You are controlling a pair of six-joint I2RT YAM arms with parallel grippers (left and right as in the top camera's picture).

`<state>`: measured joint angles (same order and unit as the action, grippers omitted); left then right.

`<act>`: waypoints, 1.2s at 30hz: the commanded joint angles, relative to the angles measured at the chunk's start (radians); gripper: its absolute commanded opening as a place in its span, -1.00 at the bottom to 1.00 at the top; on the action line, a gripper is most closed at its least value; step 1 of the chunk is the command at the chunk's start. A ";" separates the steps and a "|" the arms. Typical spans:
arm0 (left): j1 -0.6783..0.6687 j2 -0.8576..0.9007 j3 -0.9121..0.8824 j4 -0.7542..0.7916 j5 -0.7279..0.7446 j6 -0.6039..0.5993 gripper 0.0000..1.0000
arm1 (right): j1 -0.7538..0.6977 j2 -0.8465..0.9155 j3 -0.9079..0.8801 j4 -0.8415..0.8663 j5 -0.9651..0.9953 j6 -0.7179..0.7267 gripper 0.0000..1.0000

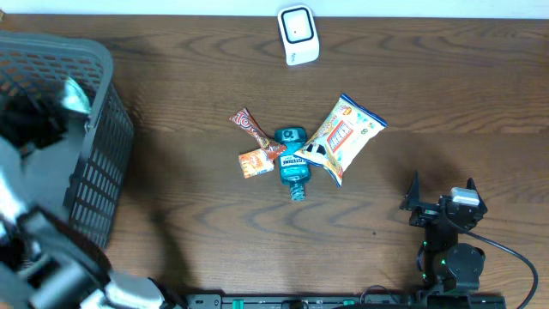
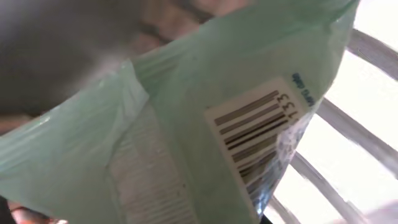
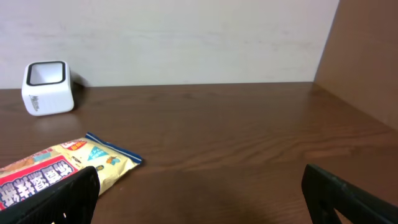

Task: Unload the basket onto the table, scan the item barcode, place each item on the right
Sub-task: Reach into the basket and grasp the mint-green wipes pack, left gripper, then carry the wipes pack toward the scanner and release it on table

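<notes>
A pale green packet (image 2: 186, 143) fills the left wrist view, its white barcode label (image 2: 258, 127) facing the camera. It hides my left gripper's fingers. From overhead, the left gripper (image 1: 51, 113) is a blur inside the dark basket (image 1: 99, 163), with the packet's (image 1: 74, 96) corner beside it, so the jaws look shut on the packet. The white scanner (image 1: 298, 34) stands at the table's far edge and also shows in the right wrist view (image 3: 48, 88). My right gripper (image 1: 442, 202) rests open near the front right, nothing between its fingers (image 3: 68, 196).
Mid-table lie a yellow snack bag (image 1: 343, 137), a blue bottle (image 1: 293, 163), a small orange packet (image 1: 255, 161) and a red-brown bar (image 1: 253, 129), all touching. The snack bag's corner (image 3: 62, 165) lies just left of my right gripper. Pale basket bars (image 2: 348, 130) show behind the green packet.
</notes>
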<state>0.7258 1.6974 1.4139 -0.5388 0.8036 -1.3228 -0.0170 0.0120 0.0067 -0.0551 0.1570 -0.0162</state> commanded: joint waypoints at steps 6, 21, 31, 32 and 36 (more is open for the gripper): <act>-0.095 -0.373 0.013 0.085 0.071 0.089 -0.85 | 0.005 -0.005 -0.001 -0.002 0.009 -0.015 0.98; -1.033 -0.448 -0.014 -0.071 -0.279 1.045 -0.85 | 0.005 -0.005 -0.001 -0.002 0.009 -0.015 0.99; -1.380 -0.072 -0.017 -0.021 -0.804 1.328 -0.86 | 0.005 -0.005 -0.001 -0.002 0.009 -0.015 0.98; -1.396 -0.036 -0.017 -0.003 -0.896 1.328 -0.85 | 0.005 -0.005 -0.001 -0.002 0.009 -0.015 0.99; -1.442 0.098 -0.017 0.134 -1.299 1.327 -0.85 | 0.005 -0.005 -0.001 -0.002 0.009 -0.015 0.99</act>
<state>-0.7010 1.7561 1.3949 -0.4622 -0.1028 -0.0471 -0.0170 0.0120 0.0067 -0.0551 0.1566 -0.0162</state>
